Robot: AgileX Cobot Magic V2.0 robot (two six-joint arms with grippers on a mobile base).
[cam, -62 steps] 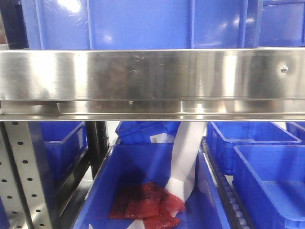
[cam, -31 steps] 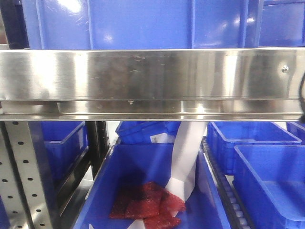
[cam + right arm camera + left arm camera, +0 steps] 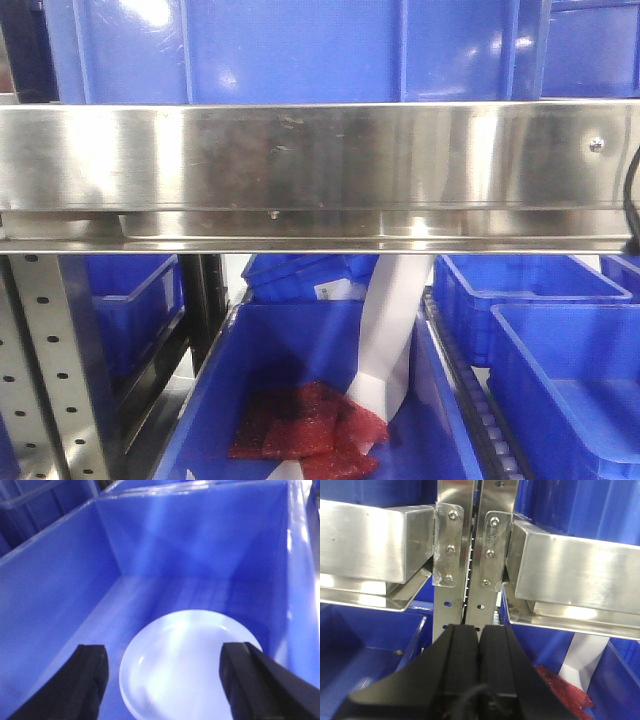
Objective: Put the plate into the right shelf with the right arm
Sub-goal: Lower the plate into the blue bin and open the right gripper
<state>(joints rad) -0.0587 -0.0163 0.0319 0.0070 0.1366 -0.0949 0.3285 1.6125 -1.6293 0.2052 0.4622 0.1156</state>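
One plate (image 3: 192, 665) lies flat in a blue bin (image 3: 60, 605), right claw (image 3: 165, 652) spread wide above it, empty. Left claw (image 3: 479, 630) clenched on nothing. Placement looks likely done; only retreat left.

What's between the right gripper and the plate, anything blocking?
Nothing visible. The plate lies flat on the floor of the blue bin, and the right gripper is open over it, one finger to each side.
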